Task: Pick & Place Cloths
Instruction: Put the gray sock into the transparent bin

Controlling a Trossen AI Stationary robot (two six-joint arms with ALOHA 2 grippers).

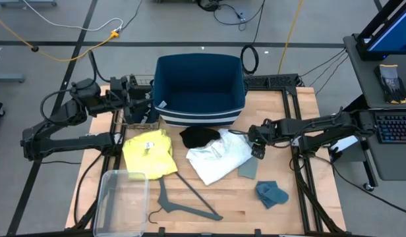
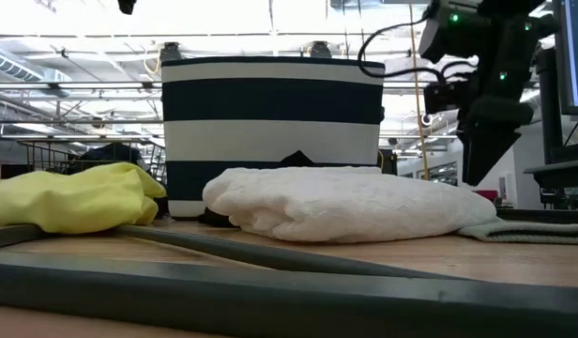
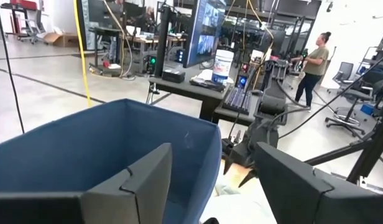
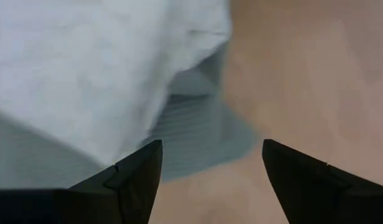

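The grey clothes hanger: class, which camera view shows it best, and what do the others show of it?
The high view: the whole hanger lies flat below the yellow cloth, hook and both arms visible. The low view shows it only edge-on as a long grey bar. Neither wrist view shows it.

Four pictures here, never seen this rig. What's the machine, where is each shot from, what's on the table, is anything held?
Two dark robot arms work at a wooden table. One picture looks straight down, one looks level across the tabletop, and one comes from each wrist. On the table: a navy bin, yellow cloth, black cloth, white cloth, teal rags, a grey hanger and a clear tray. The left gripper is open beside the bin; the right gripper is open over the white cloth's edge. Nothing is held.
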